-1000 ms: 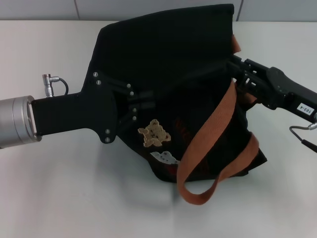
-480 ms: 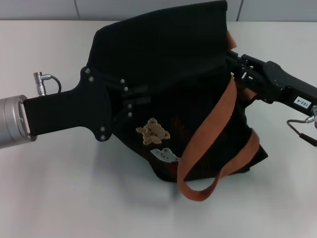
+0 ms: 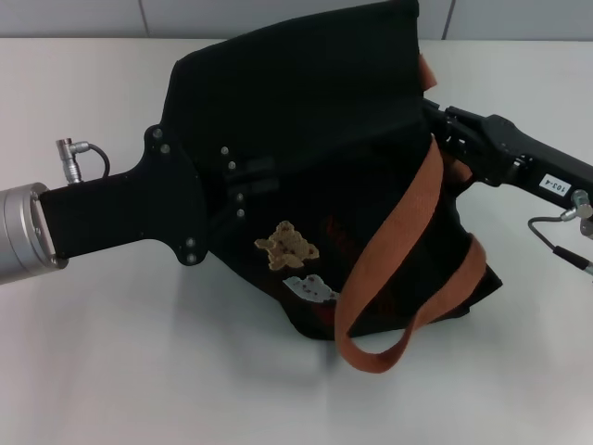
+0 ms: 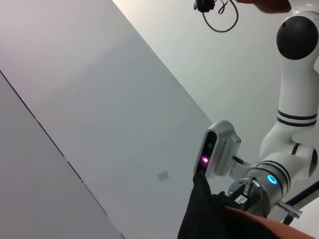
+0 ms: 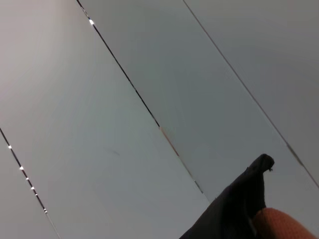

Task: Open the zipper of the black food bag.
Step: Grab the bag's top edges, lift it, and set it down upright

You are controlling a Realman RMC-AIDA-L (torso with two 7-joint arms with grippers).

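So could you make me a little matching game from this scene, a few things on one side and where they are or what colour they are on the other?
Things:
1. black food bag
2. orange strap
3. bear patch
4. left gripper

Descriptions:
A. tan, on the bag's front
B. reaching in against the bag's left side
C. lying tipped on the white table
D. looping down over the bag's front to the table

Pairs: 1-C, 2-D, 3-A, 4-B
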